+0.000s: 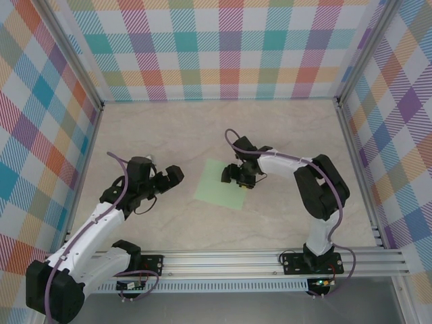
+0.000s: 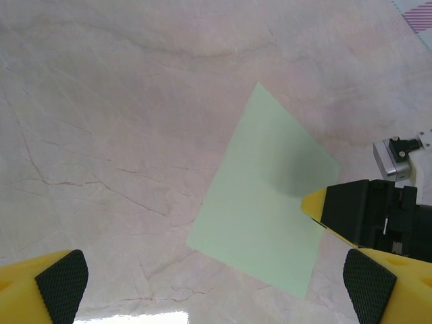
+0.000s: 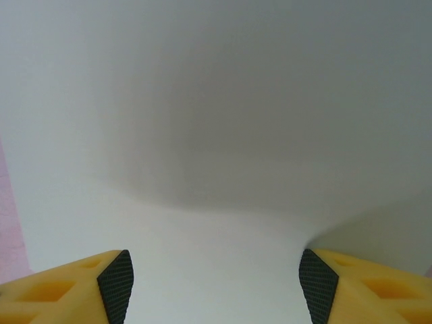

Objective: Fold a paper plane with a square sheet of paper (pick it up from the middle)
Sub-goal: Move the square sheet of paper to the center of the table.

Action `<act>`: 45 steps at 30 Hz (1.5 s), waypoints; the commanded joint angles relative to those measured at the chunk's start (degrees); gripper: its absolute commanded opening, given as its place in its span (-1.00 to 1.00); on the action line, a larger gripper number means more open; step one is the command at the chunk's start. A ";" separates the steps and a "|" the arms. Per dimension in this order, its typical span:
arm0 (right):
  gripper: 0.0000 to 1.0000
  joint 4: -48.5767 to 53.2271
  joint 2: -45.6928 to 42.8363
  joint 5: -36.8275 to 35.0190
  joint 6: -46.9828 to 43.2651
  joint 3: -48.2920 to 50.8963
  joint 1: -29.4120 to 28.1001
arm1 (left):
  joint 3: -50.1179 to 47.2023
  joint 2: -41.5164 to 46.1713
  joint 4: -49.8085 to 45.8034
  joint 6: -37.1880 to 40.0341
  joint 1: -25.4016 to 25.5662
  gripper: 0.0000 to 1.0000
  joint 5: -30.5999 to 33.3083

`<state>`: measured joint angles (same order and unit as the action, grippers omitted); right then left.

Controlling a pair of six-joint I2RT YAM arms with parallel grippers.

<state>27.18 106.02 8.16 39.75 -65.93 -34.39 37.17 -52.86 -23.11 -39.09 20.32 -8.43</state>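
We are at pickup: right gripper (image 1: pixel 237 177), spread, hovers over the square sheet of paper (image 1: pixel 212 189) on its 3 o'clock side; left gripper (image 1: pixel 173 178) is spread at 9 o'clock. Next: pinch mid-sheet.

1. Left arm (image 1: pixel 94 229): white shells are covering the long links, and black housings are capping the joints.
2. Right arm (image 1: pixel 317 192): bulky black housings are forming the elbow, and a white link is leading to the wrist.
3. Purple cables (image 1: pixel 121 169): one is running along each arm, looping free near the wrist.
4. Base plates (image 1: pixel 138 262): both are showing black, with thin wires trailing.
5. Left gripper (image 1: pixel 177 177): black body. Yellow left fingers (image 2: pixel 27 290) are carrying black dimpled left pads (image 2: pixel 64 282).
6. Right gripper (image 1: pixel 237 177): black body. Yellow right fingers (image 3: pixel 54 290) are showing moulded pockets and black right pads (image 3: pixel 116 278).
7. Camera block (image 2: pixel 398 156): silver-grey, riding on the right wrist.
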 commanded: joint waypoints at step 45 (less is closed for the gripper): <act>0.28 8.53 -5.84 5.18 -16.36 8.89 -4.82 | 5.20 -13.18 4.76 7.63 -0.19 1.00 -12.43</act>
<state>28.60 101.21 15.07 30.48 -58.92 -40.47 40.36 -65.43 -19.90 -32.08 20.32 -17.04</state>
